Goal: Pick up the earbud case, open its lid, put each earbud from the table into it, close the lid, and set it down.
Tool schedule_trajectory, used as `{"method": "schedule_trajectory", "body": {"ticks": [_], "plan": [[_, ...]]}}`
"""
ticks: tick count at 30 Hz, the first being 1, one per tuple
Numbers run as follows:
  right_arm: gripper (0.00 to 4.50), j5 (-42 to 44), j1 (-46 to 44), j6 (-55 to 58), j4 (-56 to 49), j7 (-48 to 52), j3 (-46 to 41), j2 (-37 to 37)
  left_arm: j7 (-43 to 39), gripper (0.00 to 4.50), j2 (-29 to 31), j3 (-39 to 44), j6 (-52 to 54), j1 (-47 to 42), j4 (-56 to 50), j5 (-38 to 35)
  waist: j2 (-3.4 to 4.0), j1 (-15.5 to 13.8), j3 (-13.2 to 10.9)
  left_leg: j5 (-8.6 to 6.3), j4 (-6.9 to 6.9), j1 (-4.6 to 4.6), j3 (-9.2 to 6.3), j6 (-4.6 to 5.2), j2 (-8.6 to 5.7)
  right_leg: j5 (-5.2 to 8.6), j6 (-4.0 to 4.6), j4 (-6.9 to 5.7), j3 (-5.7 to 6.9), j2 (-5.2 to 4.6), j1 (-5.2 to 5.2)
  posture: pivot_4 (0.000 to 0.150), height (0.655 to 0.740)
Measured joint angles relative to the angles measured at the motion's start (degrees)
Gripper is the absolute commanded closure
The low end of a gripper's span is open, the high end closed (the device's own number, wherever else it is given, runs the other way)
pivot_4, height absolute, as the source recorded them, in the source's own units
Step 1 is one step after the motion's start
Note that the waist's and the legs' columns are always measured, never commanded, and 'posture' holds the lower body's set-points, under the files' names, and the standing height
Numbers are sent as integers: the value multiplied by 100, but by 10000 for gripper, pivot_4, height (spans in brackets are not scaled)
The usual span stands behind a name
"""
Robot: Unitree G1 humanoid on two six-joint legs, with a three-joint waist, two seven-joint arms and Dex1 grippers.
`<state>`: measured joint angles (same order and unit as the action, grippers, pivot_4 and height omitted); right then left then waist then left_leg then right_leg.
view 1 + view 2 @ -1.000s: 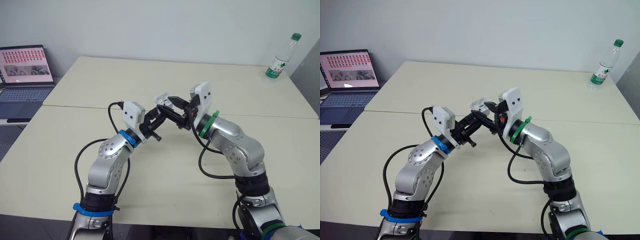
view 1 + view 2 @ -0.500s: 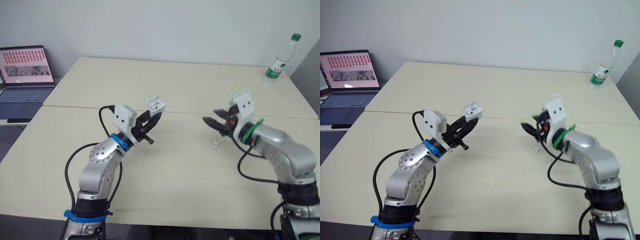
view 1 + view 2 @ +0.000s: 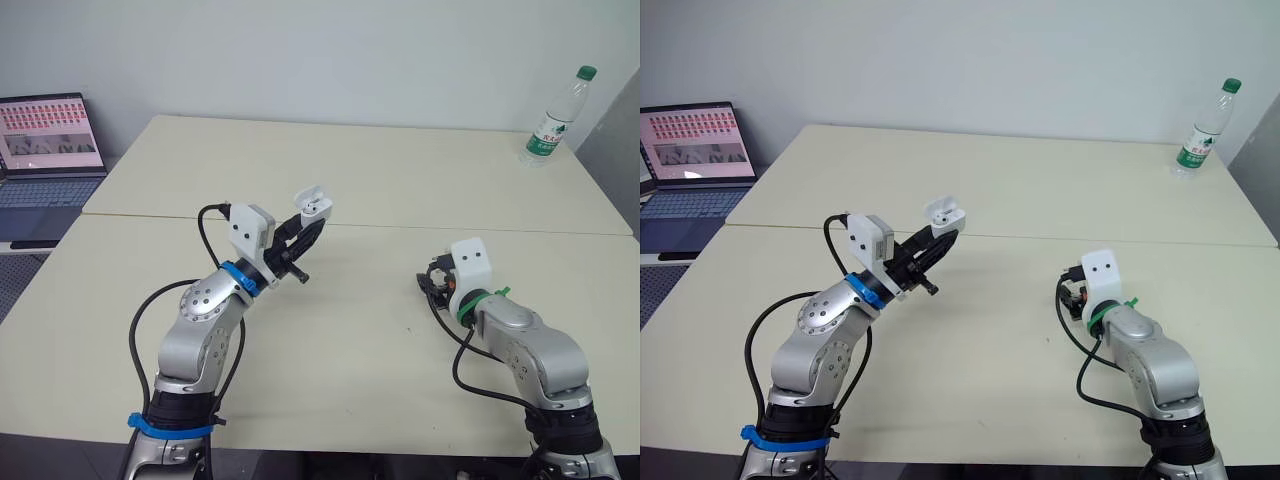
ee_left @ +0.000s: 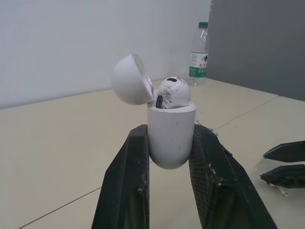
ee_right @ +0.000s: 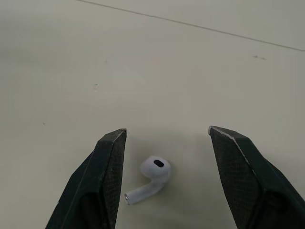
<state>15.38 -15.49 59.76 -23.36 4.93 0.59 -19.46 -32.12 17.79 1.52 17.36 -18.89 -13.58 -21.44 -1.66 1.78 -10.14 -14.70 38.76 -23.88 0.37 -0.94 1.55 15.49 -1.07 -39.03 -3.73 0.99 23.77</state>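
Since a second ago my right fingers (image 5: 107,162) have left the earbud case (image 4: 170,136) and come down to the table (image 5: 190,57). They now stand spread on either side of the loose earbud (image 5: 151,177) lying there. My left fingers (image 4: 126,171) still pinch the case upright above the table, its lid (image 4: 129,79) tipped open and the other earbud (image 4: 172,92) seated inside.

Table (image 3: 400,170): pale cream, matt top, in two sections meeting at a straight seam (image 3: 480,230) running across. Wall (image 3: 300,50) behind: plain white, unmarked. Dark grey panel (image 3: 618,140) at far right. Open laptop (image 3: 45,150), screen lit, beyond the table's left edge. Plastic bottle (image 3: 552,118), green cap, upright at far right corner. Lighting even.
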Motion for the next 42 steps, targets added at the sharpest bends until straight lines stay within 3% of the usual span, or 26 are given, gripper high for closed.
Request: {"method": "schedule_trajectory", "body": {"ticks": [8,12,16,17,32,35,39,42], "plan": [[16488,-10,-90,377,112,40,-132,161,3,37406,34,1,36,0,-1,-7,0,1,0,0,0,1,0,0,0,0,0,0,0,0,-2,1500,7400],[25259,-4,-133,468,125,116,-165,212,2,37406,48,2,71,0,0,-8,0,1,0,0,0,2,0,0,0,0,0,0,0,1,-2,1500,7400],[40107,-12,-172,476,190,184,-168,221,3,37406,61,5,72,0,-1,-8,-1,2,1,0,0,3,0,0,-1,0,-1,2,0,1,-5,1500,7400],[40971,-12,-173,482,190,201,-171,217,3,37406,62,6,72,0,-1,-8,-2,2,1,0,0,3,-1,0,-1,0,-1,2,1,1,-5,1500,7400],[40949,65,-415,297,526,1055,-81,-271,15,37406,52,4,59,8,0,-1,-1,3,1,0,0,5,2,1,-2,-1,-3,3,-1,1,-5,1500,7400],[40949,251,-581,-245,534,2085,392,-786,8,37406,47,-4,47,7,0,-1,-1,6,0,-1,0,5,2,1,-1,-1,-3,5,0,4,-4,1500,7400],[40949,255,-659,-1790,617,3930,1053,-1725,-4,37406,48,-4,6,7,6,0,-3,4,-1,-1,1,6,-8,2,-2,0,-5,11,9,3,-14,1500,7400],[40949,105,-798,-3045,1363,5037,1326,-2027,-40,37406,46,-13,-21,5,13,0,-4,2,-2,-1,4,13,-6,2,-4,-1,-6,11,8,3,-21,1500,7400]]}}
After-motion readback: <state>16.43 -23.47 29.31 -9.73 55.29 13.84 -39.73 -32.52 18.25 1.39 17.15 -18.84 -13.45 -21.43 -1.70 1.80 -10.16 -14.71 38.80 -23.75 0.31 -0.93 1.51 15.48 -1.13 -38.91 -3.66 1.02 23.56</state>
